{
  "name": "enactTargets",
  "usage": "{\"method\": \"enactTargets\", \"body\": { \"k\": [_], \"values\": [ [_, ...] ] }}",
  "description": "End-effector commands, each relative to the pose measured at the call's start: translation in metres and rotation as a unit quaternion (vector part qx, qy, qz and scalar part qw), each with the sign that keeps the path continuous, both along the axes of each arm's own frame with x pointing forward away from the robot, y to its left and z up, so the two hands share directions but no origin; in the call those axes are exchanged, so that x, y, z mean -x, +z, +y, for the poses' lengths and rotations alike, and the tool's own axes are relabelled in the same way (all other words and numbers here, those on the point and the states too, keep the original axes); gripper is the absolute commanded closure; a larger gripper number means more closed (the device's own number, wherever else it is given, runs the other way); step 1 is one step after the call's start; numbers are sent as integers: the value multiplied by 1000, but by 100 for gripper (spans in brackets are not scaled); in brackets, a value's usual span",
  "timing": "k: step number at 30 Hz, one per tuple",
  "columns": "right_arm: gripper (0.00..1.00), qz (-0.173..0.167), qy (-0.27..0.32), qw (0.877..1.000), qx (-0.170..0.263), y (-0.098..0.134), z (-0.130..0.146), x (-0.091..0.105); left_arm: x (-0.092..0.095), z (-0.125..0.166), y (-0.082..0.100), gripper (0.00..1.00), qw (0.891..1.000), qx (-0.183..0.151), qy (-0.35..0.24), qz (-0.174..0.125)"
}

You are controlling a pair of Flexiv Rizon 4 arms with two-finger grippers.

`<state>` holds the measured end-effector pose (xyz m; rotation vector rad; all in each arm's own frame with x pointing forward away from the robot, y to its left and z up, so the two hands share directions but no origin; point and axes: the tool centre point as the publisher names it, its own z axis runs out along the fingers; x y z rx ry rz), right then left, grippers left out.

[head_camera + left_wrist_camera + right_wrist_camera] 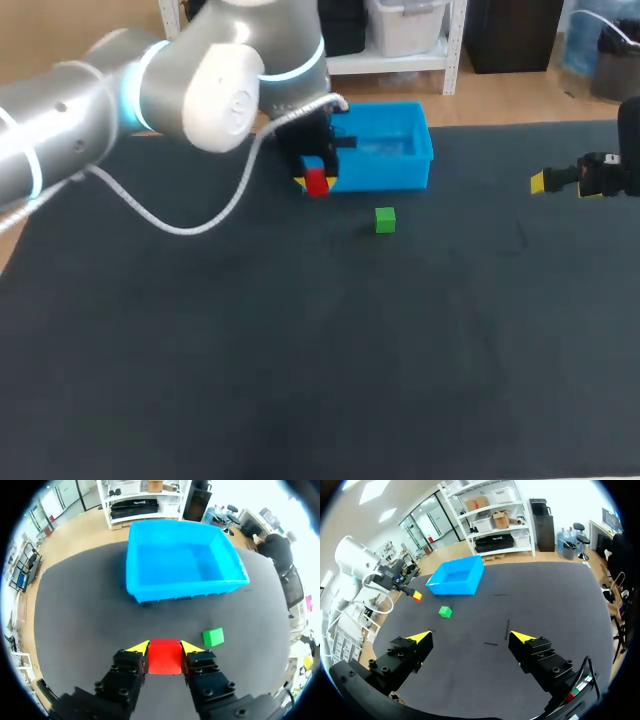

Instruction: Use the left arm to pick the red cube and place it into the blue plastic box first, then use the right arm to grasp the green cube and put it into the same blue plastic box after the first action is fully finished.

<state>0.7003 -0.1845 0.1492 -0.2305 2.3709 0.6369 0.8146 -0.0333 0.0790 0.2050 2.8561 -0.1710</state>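
Note:
My left gripper [165, 647] is shut on the red cube [165, 656], both yellow-tipped fingers pressing its sides. In the head view the red cube [318, 181] hangs in the left gripper [317, 180] above the mat, just in front of the blue plastic box [385, 148]. From the left wrist, the blue box [182, 562] lies ahead of the fingers and holds nothing. The green cube [385, 220] sits on the mat in front of the box; it also shows as the green cube [213, 636] beside the left fingers. My right gripper [560, 182] stands open at the table's right side, far from the green cube [445, 611].
A black mat [300, 350] covers the table, with bare surface across the front and middle. My left arm [150, 90] and its white cable [190, 228] span the back left corner.

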Motion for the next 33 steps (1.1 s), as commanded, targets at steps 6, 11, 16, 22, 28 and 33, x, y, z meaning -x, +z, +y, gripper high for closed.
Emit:
{"method": "enactTargets", "body": {
  "k": [6,11,16,22,28,33],
  "values": [
    [0,0,0,1000,1,0,0,0,20,22,52,100,998,33,-23,-50],
    [0,0,0,1000,1,0,0,0,20,28,63,100,997,37,-46,-52],
    [0,0,0,1000,1,0,0,0,21,31,68,100,992,60,-92,-55],
    [0,0,0,1000,1,0,0,0,23,30,78,100,983,76,-137,-96],
    [0,0,0,1000,1,0,0,0,20,37,90,100,967,108,-179,-145],
    [0,0,0,1000,1,0,0,0,20,43,94,100,952,123,-213,-183]
  ]
}}
